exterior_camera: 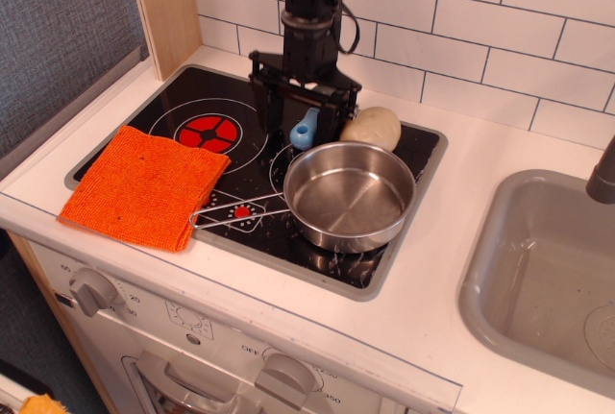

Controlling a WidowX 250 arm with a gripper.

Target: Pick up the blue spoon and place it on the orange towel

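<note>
The blue spoon (304, 131) lies on the black stovetop (173, 111) behind the steel pan; only its light-blue handle shows, and the grey bowl is hidden behind my gripper. My gripper (302, 135) is open and stands over the spoon, one finger on each side of the handle. Whether the fingers touch it I cannot tell. The orange towel (146, 184) lies flat at the stove's front left corner, well to the left of the gripper.
A steel pan (349, 195) sits on the front right burner, its wire handle reaching left towards the towel. A beige potato-like lump (373, 128) lies just right of the gripper. Tiled wall behind, wooden post at back left, grey sink (548, 270) at right.
</note>
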